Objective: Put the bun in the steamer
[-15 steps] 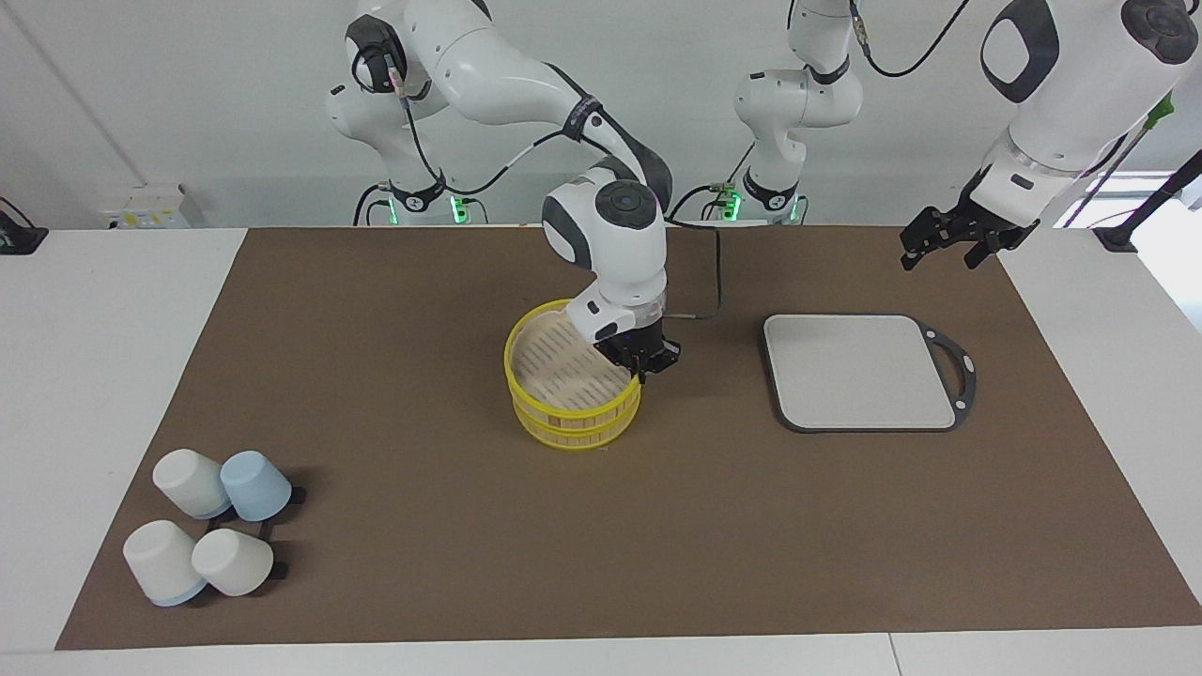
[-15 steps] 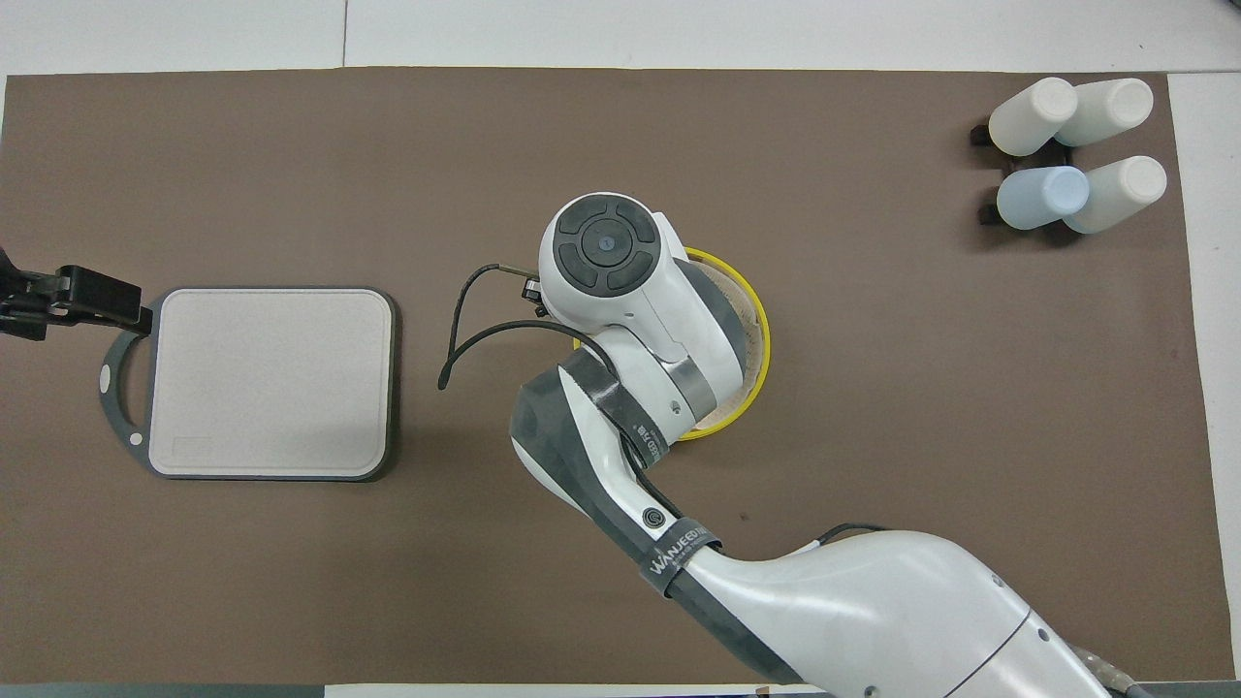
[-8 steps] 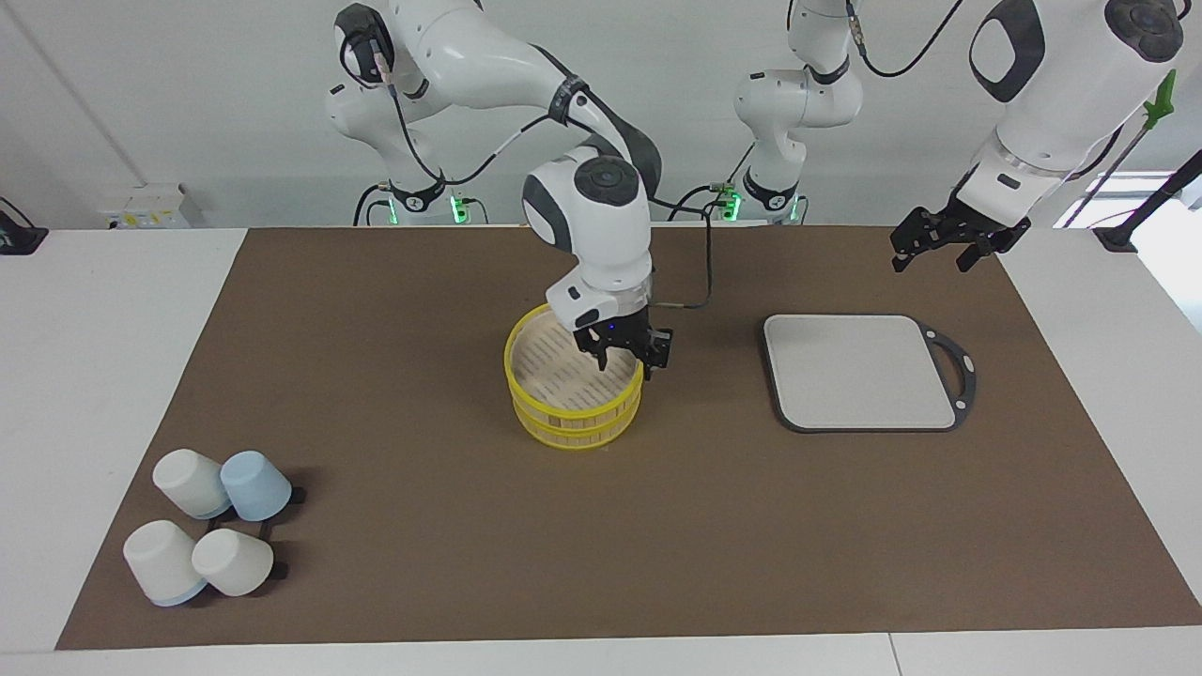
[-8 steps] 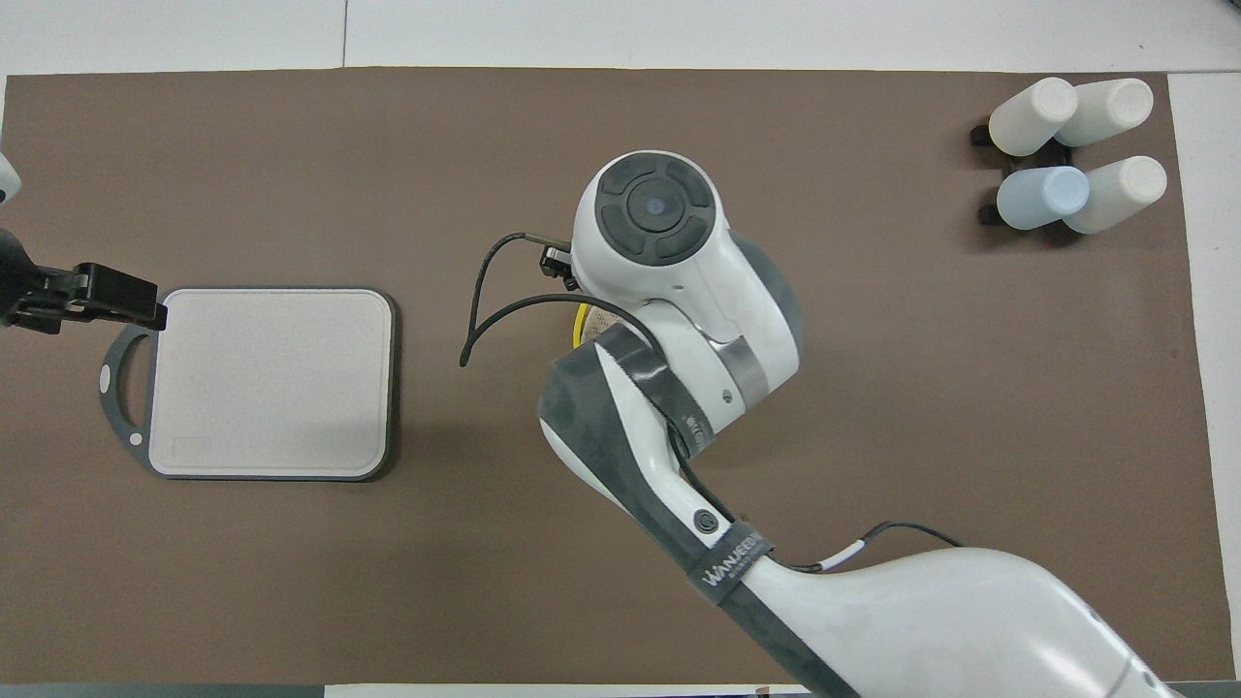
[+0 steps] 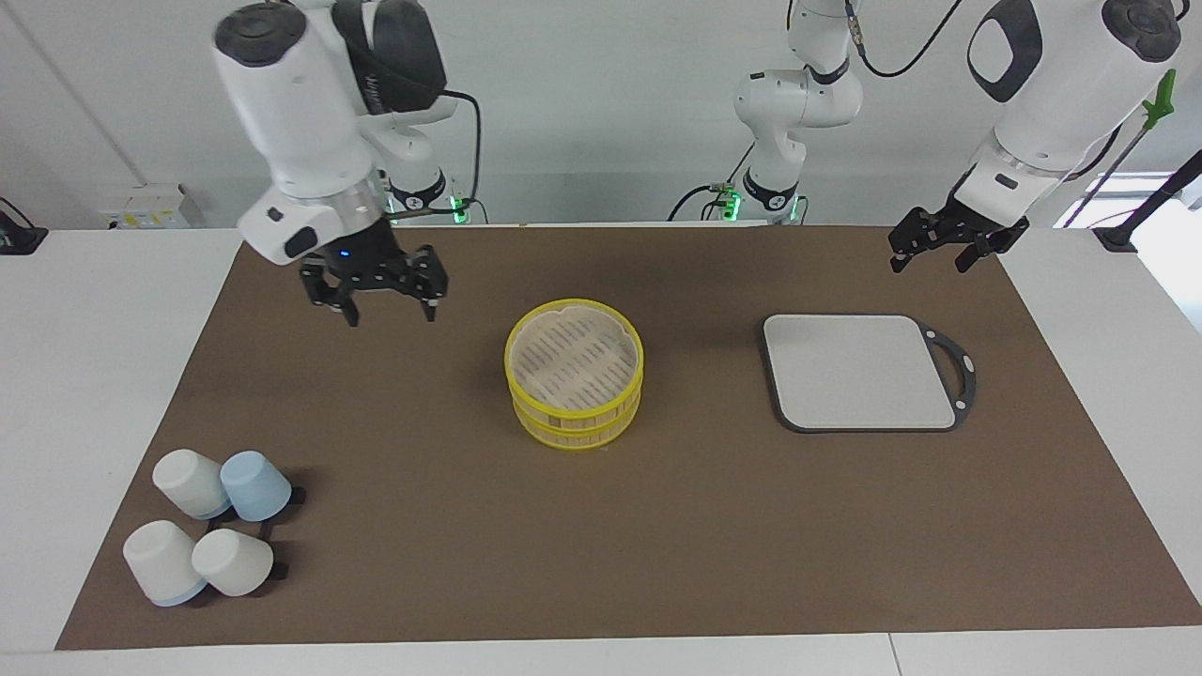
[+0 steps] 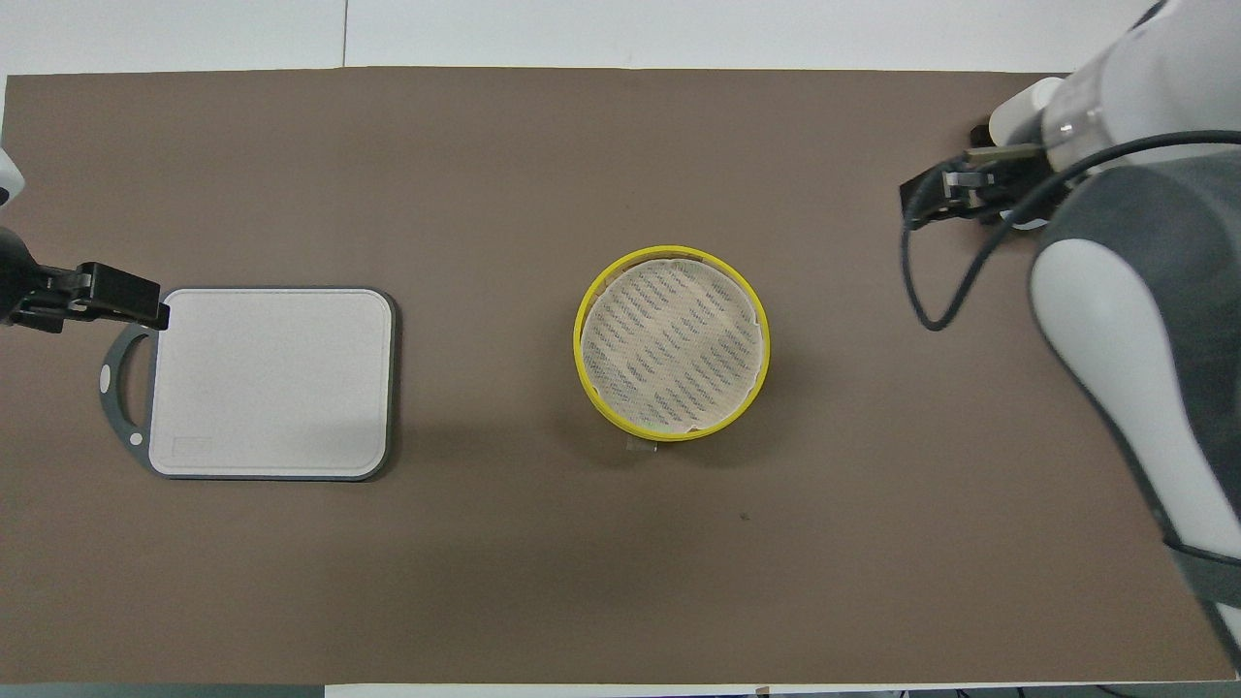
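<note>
The steamer [image 5: 575, 413] stands mid-mat as two stacked tiers with yellow rims, and its slatted floor is bare in the overhead view [image 6: 580, 334]. No bun shows in either view. My right gripper [image 5: 387, 314] is open and empty, raised over the mat toward the right arm's end, well apart from the steamer. In the overhead view it is visible beside its own arm. My left gripper [image 5: 932, 263] is open and empty, raised over the mat by the grey board's handle, where the left arm waits. It also shows in the overhead view [image 6: 136, 299].
A grey square board [image 5: 859, 371] with a dark handle lies toward the left arm's end [image 6: 271, 383]. Several upturned cups [image 5: 207, 526] sit at the right arm's end, farther from the robots. The right arm covers most of them from above.
My right gripper has lifted off the steamer and swung up and away toward the right arm's end, uncovering the bare steamer floor. The left gripper has barely moved.
</note>
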